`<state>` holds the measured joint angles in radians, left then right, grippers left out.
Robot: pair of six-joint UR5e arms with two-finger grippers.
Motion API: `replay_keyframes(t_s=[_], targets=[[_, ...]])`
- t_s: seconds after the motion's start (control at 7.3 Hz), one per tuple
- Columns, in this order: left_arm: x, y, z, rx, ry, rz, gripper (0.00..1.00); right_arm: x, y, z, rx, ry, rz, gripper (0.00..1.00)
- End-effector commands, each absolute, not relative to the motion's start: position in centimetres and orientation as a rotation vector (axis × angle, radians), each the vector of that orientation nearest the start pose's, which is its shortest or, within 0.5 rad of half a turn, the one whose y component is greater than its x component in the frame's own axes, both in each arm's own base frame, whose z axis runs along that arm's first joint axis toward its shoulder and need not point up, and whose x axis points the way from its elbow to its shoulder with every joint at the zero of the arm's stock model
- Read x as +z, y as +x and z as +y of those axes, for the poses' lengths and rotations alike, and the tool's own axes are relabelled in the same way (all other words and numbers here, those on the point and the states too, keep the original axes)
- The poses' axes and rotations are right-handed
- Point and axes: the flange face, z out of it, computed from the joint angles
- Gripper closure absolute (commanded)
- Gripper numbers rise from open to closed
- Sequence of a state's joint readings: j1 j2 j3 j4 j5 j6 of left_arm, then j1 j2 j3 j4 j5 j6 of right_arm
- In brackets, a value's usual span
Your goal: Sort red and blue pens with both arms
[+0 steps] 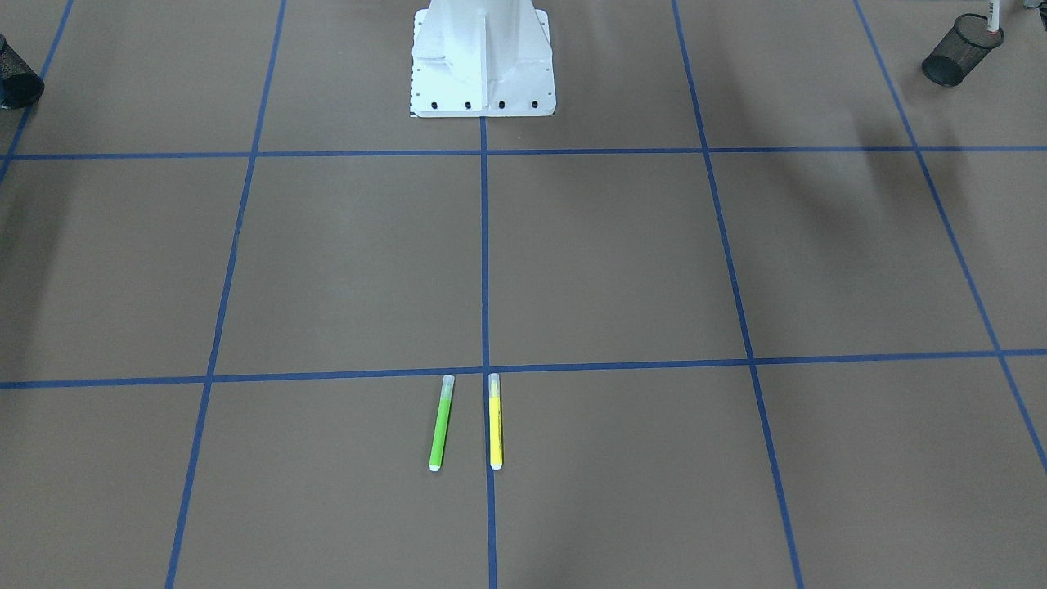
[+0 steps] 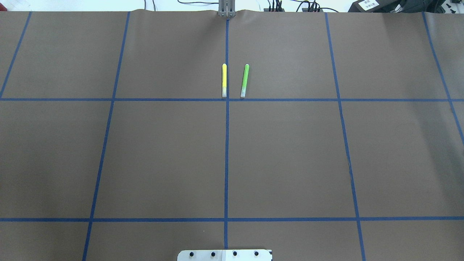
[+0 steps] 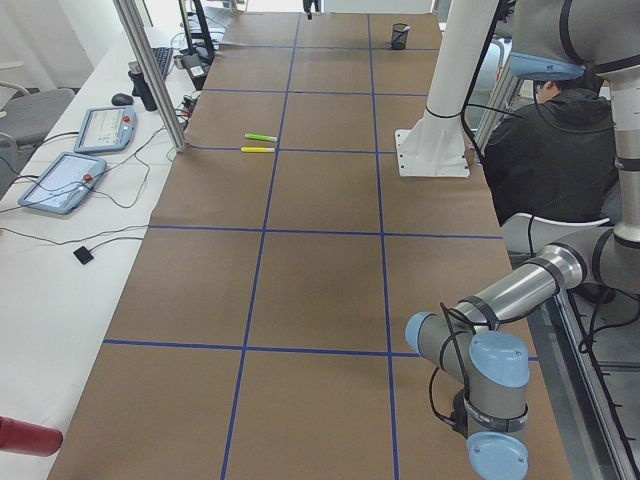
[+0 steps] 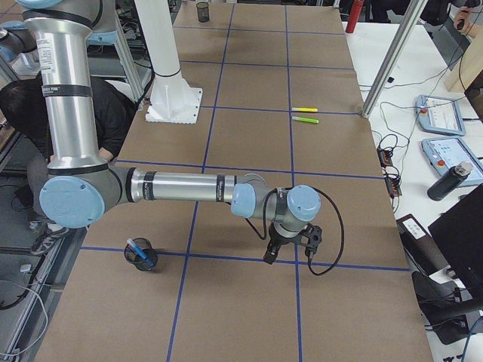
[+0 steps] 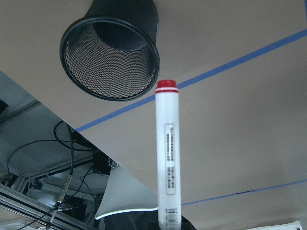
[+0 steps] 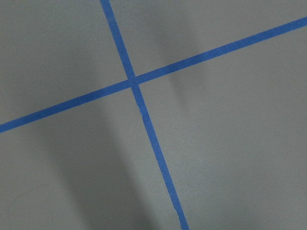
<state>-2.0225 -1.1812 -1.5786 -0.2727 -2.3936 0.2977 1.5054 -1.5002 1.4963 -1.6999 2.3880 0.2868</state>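
Far out on the left side of the white pedestal (image 1: 483,57), the left pincer, its fingers out of frame, pinches the red pen (image 5: 168,158). The pen's cap hangs just beside the rim of a black mesh cup (image 5: 110,57). Well ahead of the pedestal, a yellow marker (image 2: 224,79) and a green marker (image 2: 245,80) lie side by side on the counter (image 2: 163,156). Off the pedestal's right, the blue pen (image 4: 139,249) leans inside a second mesh cup (image 4: 142,265). The right pincer (image 4: 281,256) hovers farther forward, spread wide open.
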Motion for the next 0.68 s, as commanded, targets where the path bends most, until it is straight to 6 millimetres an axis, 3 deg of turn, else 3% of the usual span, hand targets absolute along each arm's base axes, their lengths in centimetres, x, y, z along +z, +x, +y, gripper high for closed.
replay_keyframes(t_s=[0.0,0.55], targets=[[80.4,-10.4,-7.8,-0.832,-1.298,1.174,1.0,66.8,2.8,-51.5,0.263,-0.265,-0.785,0.0],[82.3,-10.0,-7.2,-0.86,-1.329,1.188,1.0,66.2,2.7,-51.4,0.265,-0.259,-0.789,0.0]])
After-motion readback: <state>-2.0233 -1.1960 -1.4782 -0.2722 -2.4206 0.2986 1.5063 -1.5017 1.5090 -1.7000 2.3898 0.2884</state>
